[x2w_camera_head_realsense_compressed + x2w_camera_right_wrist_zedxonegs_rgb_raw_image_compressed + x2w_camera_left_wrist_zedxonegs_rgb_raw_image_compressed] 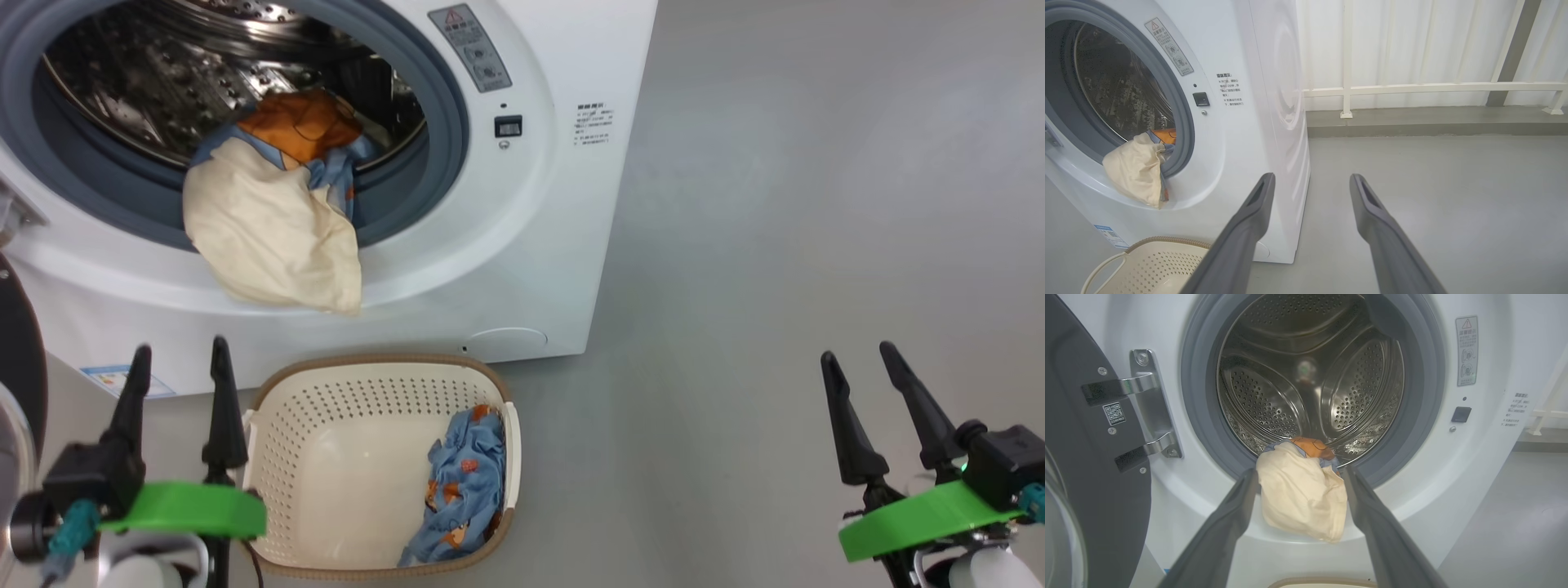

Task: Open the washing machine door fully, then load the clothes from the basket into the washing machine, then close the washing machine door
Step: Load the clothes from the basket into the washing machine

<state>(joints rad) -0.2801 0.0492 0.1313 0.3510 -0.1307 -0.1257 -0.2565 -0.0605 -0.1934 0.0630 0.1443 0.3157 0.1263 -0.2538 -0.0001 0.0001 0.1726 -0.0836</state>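
Note:
The washing machine (531, 204) stands with its black door (1086, 457) swung open to the left. A cream and orange garment (273, 237) hangs half out of the drum mouth over the grey-blue ring. On the floor in front sits the cream basket (375, 360), with a light blue printed garment (461, 482) lying in its right side. My left gripper (180, 346) is open and empty at the basket's left rim, pointing at the hanging garment (1302, 498) from a distance. My right gripper (858, 352) is open and empty over bare floor, far right of the basket.
Grey floor (775, 245) spreads to the right of the machine. A white railing (1412, 87) and a low grey kerb run along the wall behind. A blue label sticker (122, 380) sits low on the machine front.

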